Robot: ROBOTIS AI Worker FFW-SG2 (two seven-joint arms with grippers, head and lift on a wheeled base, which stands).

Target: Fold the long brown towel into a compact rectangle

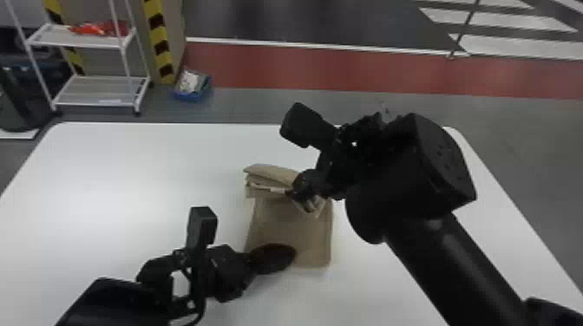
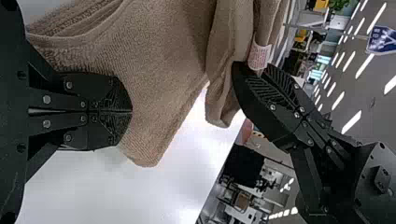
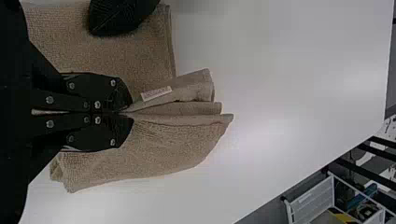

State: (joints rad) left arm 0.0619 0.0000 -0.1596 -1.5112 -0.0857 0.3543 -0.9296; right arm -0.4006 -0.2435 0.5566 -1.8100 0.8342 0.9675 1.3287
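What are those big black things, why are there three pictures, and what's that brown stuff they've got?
They are a robot's left arm and right arm. Each ends in a hand with two flat fingers. One picture looks down from the robot's head. The other two come from cameras on its wrists, one on each arm, and are turned sideways, so the room seems tipped over.

The brown stuff is a towel on a white table, partly folded, with layers gathered at its far end. The right hand is pinching those layers. The left hand is at the towel's near part with its fingers closed, but I can't tell whether any cloth is between them. The job is to fold the towel into a compact rectangle.
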